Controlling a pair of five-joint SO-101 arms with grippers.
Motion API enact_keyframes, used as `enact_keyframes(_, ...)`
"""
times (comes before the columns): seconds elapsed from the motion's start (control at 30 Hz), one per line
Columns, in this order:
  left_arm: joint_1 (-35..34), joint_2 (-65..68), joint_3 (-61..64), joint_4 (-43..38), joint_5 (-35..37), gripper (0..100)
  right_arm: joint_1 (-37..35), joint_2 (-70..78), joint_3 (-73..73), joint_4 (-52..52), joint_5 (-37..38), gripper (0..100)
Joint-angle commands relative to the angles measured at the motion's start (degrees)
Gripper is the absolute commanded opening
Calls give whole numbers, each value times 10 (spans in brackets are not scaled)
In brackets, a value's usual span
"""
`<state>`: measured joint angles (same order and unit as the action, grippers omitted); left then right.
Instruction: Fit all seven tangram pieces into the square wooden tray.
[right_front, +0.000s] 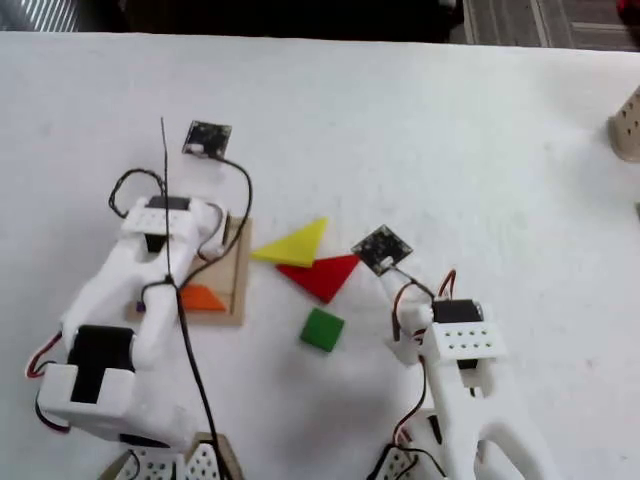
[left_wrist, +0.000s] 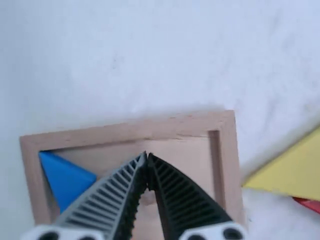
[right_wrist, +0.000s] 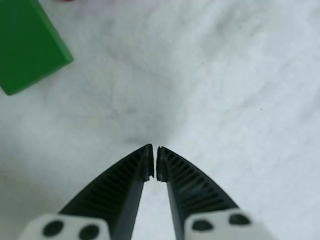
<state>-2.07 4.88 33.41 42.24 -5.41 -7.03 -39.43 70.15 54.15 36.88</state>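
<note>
White bench (right_front: 420, 120). Pale wood tray (left_wrist: 130, 129). Blue piece (left_wrist: 65, 177), orange triangle (right_front: 202, 297), yellow triangle (right_front: 295, 243), red triangle (right_front: 325, 275), green square (right_front: 322, 329). Left gripper (left_wrist: 147, 159) and right gripper (right_wrist: 154, 150): black with ribbed pattern, white base.

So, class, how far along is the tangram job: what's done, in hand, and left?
Done: an orange piece and a blue piece lie in the wooden tray. In hand: nothing; the left gripper is shut over the tray, the right gripper shut over bare table. Left: the yellow triangle, red triangle and green square lie outside; the arm may hide others.
</note>
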Motion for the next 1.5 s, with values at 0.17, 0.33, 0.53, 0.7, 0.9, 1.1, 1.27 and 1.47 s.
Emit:
enact_keyframes(0.17, -9, -21, 4, 53, -10, 23, 2, -15, -2, -5, 12, 18)
enact_keyframes(0.33, -9, -88, 80, 34, -48, 23, 2, -15, -2, -5, 12, 18)
enact_keyframes(0.53, -11, -195, 180, -25, -48, 23, 2, -15, -2, -5, 12, 18)
enact_keyframes(0.7, -14, -245, 187, -41, -11, 23, -10, -15, -2, -5, 12, 18)
enact_keyframes(0.9, -54, -207, 135, -40, 3, 23, -9, -15, -2, -5, 12, 18)
enact_keyframes(1.1, -74, -77, 66, -37, -21, 23, -10, -15, -2, -4, 12, 18)
enact_keyframes(1.27, -74, -58, 43, -3, -33, 23, -10, -15, -2, -4, 12, 18)
enact_keyframes(1.47, -76, -58, 44, 15, -33, 23, -12, -15, -2, -4, 13, 18)
